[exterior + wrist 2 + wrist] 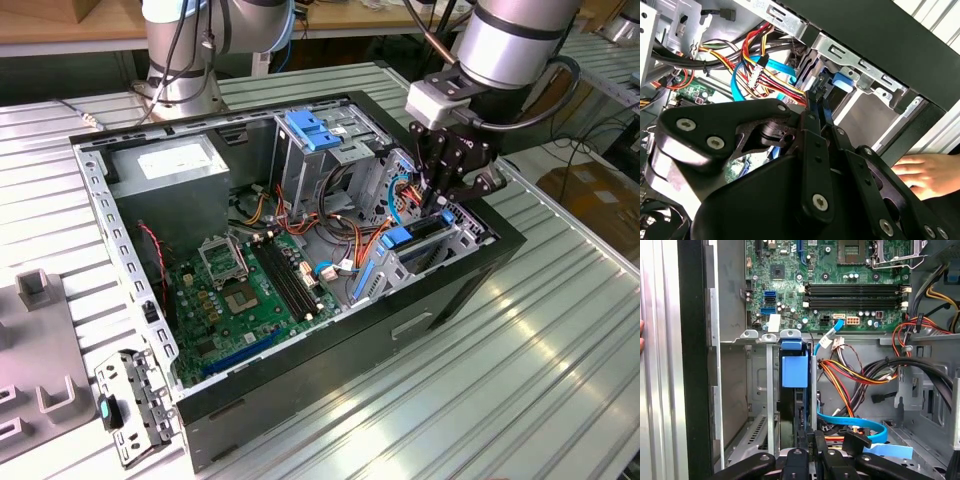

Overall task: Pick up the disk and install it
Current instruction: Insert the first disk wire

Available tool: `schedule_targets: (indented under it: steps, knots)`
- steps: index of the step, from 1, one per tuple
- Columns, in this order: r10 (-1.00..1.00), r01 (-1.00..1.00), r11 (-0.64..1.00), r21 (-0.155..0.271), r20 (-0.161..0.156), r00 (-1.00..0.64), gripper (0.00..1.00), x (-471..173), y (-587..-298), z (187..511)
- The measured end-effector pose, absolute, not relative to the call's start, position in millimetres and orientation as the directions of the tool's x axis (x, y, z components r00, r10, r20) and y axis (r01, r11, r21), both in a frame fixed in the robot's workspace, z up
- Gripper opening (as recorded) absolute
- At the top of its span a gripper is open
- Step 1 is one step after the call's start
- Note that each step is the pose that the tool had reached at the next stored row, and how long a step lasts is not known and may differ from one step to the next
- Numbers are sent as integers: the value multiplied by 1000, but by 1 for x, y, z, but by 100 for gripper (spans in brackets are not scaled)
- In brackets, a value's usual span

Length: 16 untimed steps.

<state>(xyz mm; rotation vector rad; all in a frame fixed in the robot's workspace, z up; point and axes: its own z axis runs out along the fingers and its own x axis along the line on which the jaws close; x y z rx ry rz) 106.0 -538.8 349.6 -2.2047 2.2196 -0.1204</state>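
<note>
The disk [412, 238] stands on edge inside the drive cage at the open computer case's corner, on the exterior view's right. Its blue rail tab [795, 370] shows at the cage's rim. My gripper [440, 200] hangs straight over that slot. In both wrist views its black fingers [812, 130] sit close together, reaching into the bay with blue tabs showing near them. The gripper [813, 437] looks shut on the disk. Most of the disk's body is hidden by the cage walls.
Bundled cables [860, 375] and a blue ribbon [860, 422] crowd the space beside the bay. The motherboard [240, 290] and grey power supply [175, 165] fill the case. A person's hand [925, 172] rests just outside the case wall. A second arm's base [180, 60] stands behind.
</note>
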Motion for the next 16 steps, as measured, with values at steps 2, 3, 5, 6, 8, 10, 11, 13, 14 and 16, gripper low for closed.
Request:
schedule_targets:
  steps: [2, 3, 5, 6, 8, 10, 11, 13, 14, 16]
  knots:
    - [-999, -998, 6, -62, 46, -9, 16, 106, -540, 349]
    - [-999, -998, 7, -62, 47, -10, 16, 106, -540, 349]
    - [-999, -998, 9, -62, 47, -11, 16, 106, -542, 349]
    - [-999, -998, 9, -62, 46, -12, 16, 106, -543, 349]
    - [-999, -998, 10, -62, 46, -13, 16, 106, -544, 349]
    - [-999, -998, 10, -62, 46, -13, 16, 106, -545, 349]
    - [-999, -998, 10, -62, 46, -13, 16, 106, -545, 349]
    - [-999, -998, 10, -62, 47, -13, 16, 106, -545, 348]
    - [-999, -998, 10, -62, 47, -13, 16, 106, -545, 348]
    - [-999, -998, 10, -62, 47, -13, 16, 106, -545, 347]
